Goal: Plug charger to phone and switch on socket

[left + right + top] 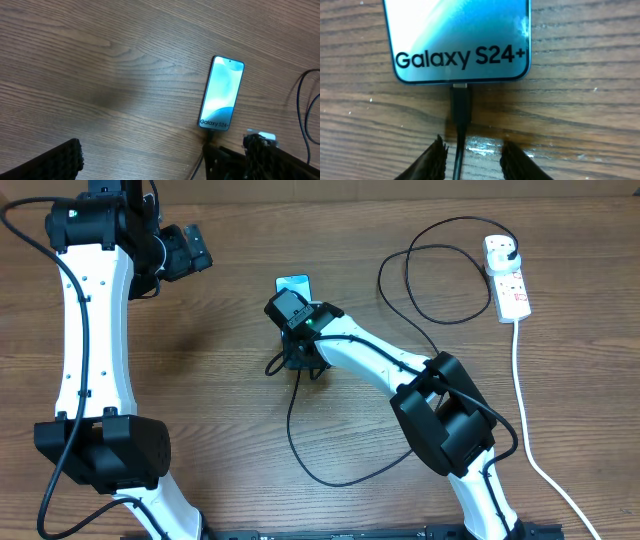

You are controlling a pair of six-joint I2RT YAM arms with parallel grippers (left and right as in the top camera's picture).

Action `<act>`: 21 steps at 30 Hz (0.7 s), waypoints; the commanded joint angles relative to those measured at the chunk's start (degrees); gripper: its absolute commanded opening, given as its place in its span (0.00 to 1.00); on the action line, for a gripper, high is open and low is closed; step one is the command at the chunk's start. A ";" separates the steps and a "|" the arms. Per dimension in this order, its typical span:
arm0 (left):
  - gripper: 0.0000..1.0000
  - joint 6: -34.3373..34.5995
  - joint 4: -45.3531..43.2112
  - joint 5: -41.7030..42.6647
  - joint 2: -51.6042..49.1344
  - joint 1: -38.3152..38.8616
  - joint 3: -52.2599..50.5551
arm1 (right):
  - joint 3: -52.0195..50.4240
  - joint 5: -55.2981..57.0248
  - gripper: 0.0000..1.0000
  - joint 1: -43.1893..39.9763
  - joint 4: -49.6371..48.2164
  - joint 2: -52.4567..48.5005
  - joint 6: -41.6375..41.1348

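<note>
The phone (457, 37) lies flat with its screen lit and "Galaxy S24+" showing; it also shows as the phone (221, 92) and, half hidden under the right wrist, the phone (293, 283). The charger's connector (461, 105) sits in the phone's bottom port. Its black cable (300, 450) loops across the table to a plug (503, 248) in the white socket (510, 285). My right gripper (470, 155) is open just behind the connector, the cable running between its fingers (432, 160) without being pinched. My left gripper (185, 250) hangs open at the far left, holding nothing.
The socket's thick white cord (520, 400) runs down the right side to the front edge. Loops of black cable (440, 280) lie between the phone and the socket. The left arm (95, 330) stands along the left side.
</note>
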State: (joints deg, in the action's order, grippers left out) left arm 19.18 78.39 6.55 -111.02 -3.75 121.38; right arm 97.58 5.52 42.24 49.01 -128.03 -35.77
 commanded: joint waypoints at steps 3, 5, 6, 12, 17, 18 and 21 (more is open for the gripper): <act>1.00 0.31 0.02 -0.98 -0.68 0.39 -0.11 | 4.46 0.92 0.46 -2.89 4.22 6.36 0.26; 1.00 0.31 0.02 -0.98 -0.68 0.39 -0.11 | 5.51 0.90 0.53 -4.52 6.43 8.94 0.26; 1.00 0.31 0.00 -0.98 -0.68 0.42 -0.11 | 5.99 0.90 0.57 -5.44 7.48 10.27 0.24; 1.00 0.31 0.02 -0.98 -0.68 0.39 -0.11 | 7.56 0.92 1.00 -14.32 13.20 19.85 1.62; 1.00 0.31 0.02 -0.98 -0.68 0.39 -0.11 | 7.56 1.31 1.00 -25.51 16.26 25.99 8.87; 1.00 0.31 0.02 -0.98 -0.68 0.39 -0.11 | 7.56 1.42 1.00 -27.78 16.70 26.69 9.70; 1.00 0.31 0.02 -1.01 -0.68 0.39 -0.11 | 7.56 1.88 1.00 -35.15 17.79 27.93 10.80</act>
State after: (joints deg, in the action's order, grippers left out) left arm 19.18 78.41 6.52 -111.02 -3.75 121.38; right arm 104.27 6.24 13.10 66.15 -101.19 -28.60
